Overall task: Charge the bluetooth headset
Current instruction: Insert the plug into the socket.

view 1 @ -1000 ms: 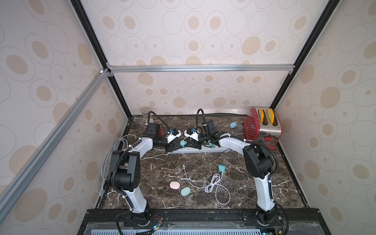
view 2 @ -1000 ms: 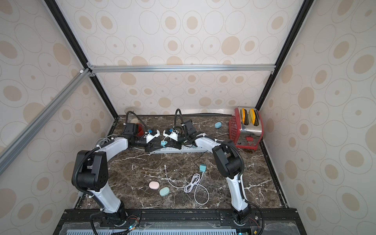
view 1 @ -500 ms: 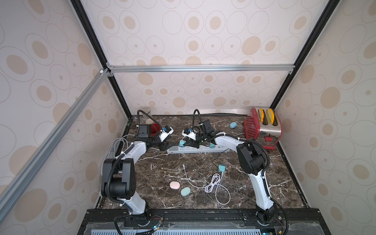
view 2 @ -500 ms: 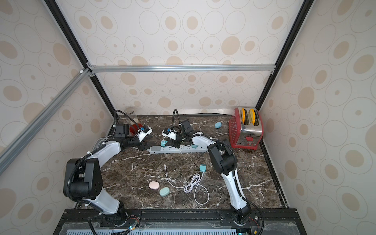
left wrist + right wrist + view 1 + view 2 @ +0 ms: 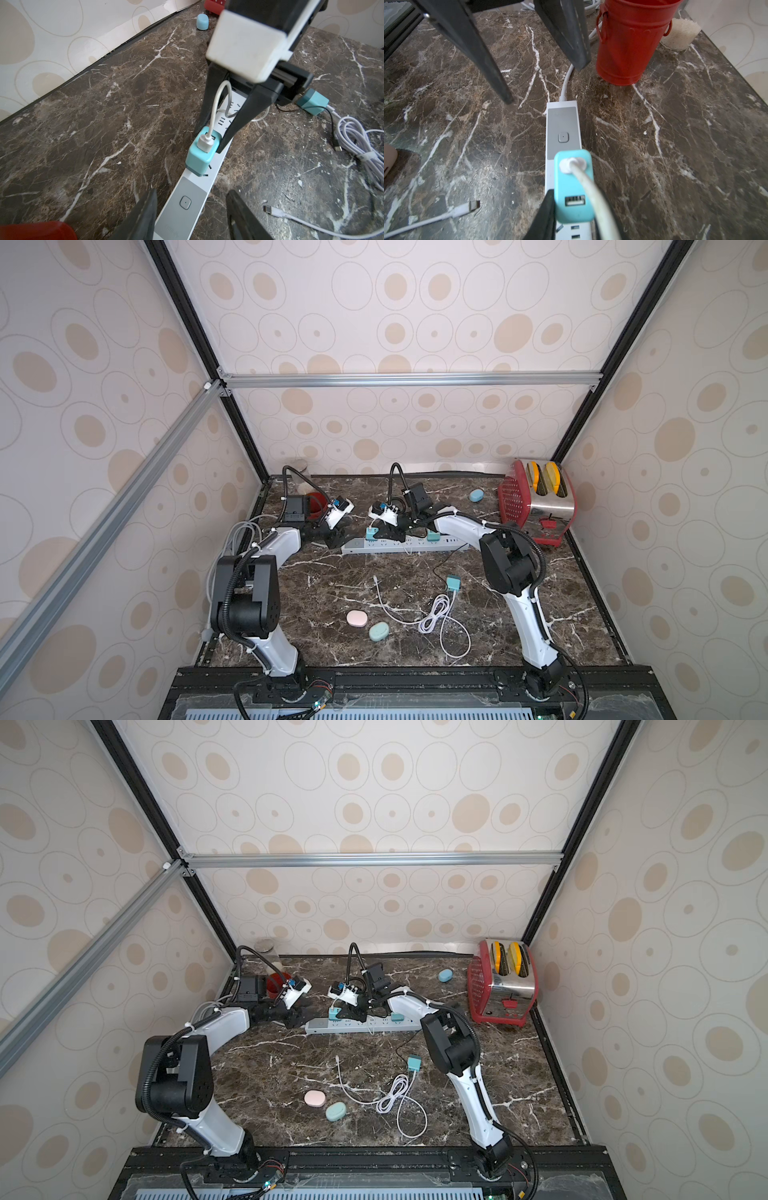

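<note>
Right tool (image 5: 211,140) clenches teal cube USB charger (image 5: 198,158) just above white power strip (image 5: 403,546), white cable (image 5: 214,110) plugged in; left tool (image 5: 190,193) released, empty, at the strip's switch end; pink oval headset case (image 5: 357,618) and mint oval headset case (image 5: 378,631) lie on dark marble desk (image 5: 582,593), well apart from strip.

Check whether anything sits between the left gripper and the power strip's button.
Nothing visible does. The open left gripper hovers at the corded end of the power strip; the button lies bare, and the teal charger is held beyond it.
</note>
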Robot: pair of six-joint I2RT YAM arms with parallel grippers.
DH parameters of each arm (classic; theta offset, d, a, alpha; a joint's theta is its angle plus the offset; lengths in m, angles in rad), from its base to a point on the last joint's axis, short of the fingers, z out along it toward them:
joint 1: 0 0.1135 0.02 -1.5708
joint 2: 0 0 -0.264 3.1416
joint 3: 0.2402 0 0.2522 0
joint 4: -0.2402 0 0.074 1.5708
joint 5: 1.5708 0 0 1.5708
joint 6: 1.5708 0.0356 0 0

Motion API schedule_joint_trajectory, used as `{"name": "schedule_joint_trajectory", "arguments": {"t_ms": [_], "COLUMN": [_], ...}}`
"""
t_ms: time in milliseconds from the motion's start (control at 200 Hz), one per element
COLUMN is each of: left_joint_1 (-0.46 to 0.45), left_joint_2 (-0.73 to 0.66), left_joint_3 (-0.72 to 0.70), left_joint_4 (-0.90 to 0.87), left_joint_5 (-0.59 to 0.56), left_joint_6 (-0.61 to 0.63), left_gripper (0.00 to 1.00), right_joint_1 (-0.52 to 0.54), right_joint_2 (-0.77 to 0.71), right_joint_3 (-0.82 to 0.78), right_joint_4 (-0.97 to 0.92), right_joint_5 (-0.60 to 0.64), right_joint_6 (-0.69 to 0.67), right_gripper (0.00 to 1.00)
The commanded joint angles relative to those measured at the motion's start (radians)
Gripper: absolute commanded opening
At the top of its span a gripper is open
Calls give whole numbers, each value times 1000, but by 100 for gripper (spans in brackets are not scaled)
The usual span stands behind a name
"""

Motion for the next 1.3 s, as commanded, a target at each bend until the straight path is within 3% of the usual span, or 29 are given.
{"name": "schedule_joint_trajectory", "arguments": {"t_ms": [0,305,461,606,921,1297], "left_joint_1": [-2,-4,-4,-26,-103,-112], "left_joint_2": [13,22,19,38,123,173], "left_joint_3": [36,43,38,47,145,194], "left_joint_4": [12,12,9,-8,-112,-144], "left_joint_5": [-1,-5,-13,-51,-143,-173], "left_joint_6": [-6,-14,-15,-9,9,1], "left_gripper": [55,54,53,52,32,25], "right_joint_1": [13,20,54,62,63,62], "right_joint_2": [37,56,93,83,89,79], "right_joint_3": [24,59,124,103,113,90], "right_joint_4": [-62,-123,-252,-233,-251,-229], "right_joint_5": [11,59,152,161,183,187], "right_joint_6": [-36,-51,-106,-92,-104,-100], "right_gripper": [10,9,8,7,7,9]}}
